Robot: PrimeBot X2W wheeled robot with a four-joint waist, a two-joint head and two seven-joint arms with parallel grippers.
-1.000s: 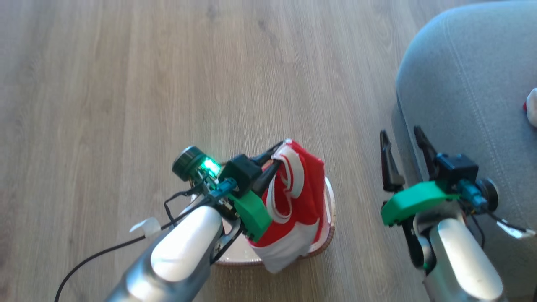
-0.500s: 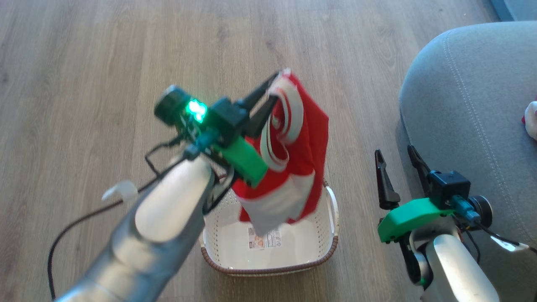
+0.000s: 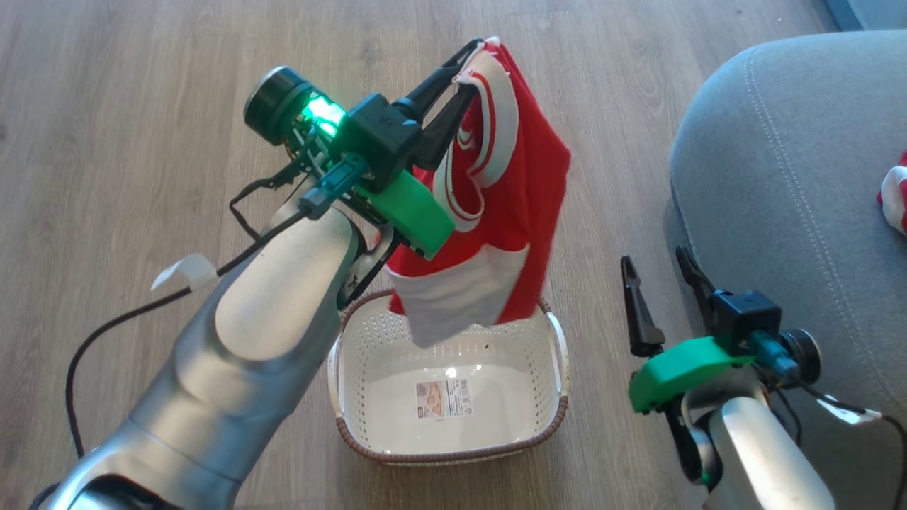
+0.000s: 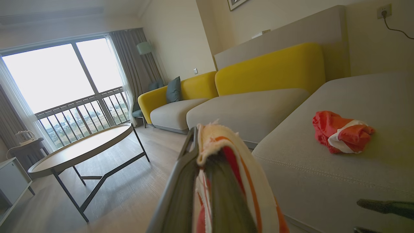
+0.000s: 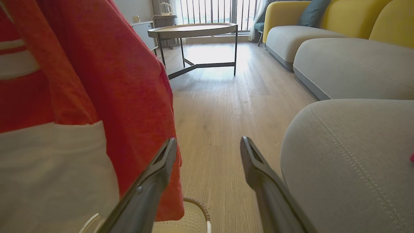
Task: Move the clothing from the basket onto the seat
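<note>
My left gripper [image 3: 469, 62] is shut on the top edge of a red garment with white bands [image 3: 521, 191]. The garment hangs above the cream basket [image 3: 453, 453], whose bottom shows a label sticker [image 3: 443, 398]. In the left wrist view the fabric [image 4: 249, 184] is pinched between the fingers [image 4: 187, 161]. My right gripper [image 3: 655, 256] stands open between the basket and the grey seat [image 3: 779, 163], holding nothing. A second red and white garment [image 4: 339, 131] lies crumpled on the seat [image 4: 323, 181]. The right wrist view has the open gripper [image 5: 208, 141] beside the hanging garment [image 5: 113, 81].
Wood floor [image 3: 142, 142] surrounds the basket. A round coffee table on dark legs [image 4: 81, 149] stands further into the room. Grey cushions with yellow backs [image 4: 268, 69] run along the wall, and a window with a railing is at the far end of the room.
My left arm has risen with the garment, lifting it out of the basket until it hangs above it. The head view has shifted, and the right gripper stays open beside the seat.
</note>
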